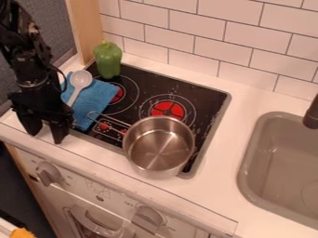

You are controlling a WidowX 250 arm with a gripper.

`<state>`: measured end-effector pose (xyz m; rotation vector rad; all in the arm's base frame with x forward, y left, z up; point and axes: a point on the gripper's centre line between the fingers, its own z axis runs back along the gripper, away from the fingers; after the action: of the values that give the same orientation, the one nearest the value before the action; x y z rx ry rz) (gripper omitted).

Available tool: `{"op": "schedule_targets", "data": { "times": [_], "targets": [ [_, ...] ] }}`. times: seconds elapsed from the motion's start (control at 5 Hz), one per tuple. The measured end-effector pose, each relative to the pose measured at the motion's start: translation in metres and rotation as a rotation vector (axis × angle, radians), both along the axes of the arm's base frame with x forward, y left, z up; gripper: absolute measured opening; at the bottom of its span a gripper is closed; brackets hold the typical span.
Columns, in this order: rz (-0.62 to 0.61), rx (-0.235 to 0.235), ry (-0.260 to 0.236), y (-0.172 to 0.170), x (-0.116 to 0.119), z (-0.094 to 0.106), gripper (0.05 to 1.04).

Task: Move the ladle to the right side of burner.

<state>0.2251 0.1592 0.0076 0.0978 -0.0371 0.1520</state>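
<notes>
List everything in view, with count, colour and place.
Ladle: one, pale, on the cloth
Cloth: one, blue, stove's left side
Pepper: one, green, back left
Pot: one, silver, stove's front right
Stove: one, black, red burner spots, centre
Counter: one, white, around stove
Sink: one, grey, right
Faucet: one, dark, right edge
Tiles: many, white, behind
Knobs: two, grey, front panel
Unclear item: one, orange, bottom left
Gripper: one, black, left front
Arm: one, black, upper left
</notes>
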Motion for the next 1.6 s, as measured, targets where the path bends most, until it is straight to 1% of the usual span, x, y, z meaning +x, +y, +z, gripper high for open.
{"op": "schedule_targets", "data": {
  "times": [0.2,0.4,0.6,0.8,1.0,1.2,1.4,1.6],
  "targets": [
    [-0.013,0.004,0.005,-0.003,0.002,-0.002,0.339],
    [-0.012,0.003,0.008,-0.004,0.002,-0.002,0.212],
    [-0.01,-0.003,0.015,-0.005,0.0,-0.002,0.205],
    [0.022,0.025,-0.035,-0.004,0.001,0.028,0.189],
    [0.063,0.065,-0.102,-0.011,-0.001,0.071,0.093],
    [-0.006,0.049,-0.114,-0.038,0.014,0.078,0.051],
    [-0.14,0.047,-0.129,-0.079,0.042,0.08,0.05],
    [-0.21,0.055,-0.129,-0.109,0.057,0.078,0.072]
  ]
}}
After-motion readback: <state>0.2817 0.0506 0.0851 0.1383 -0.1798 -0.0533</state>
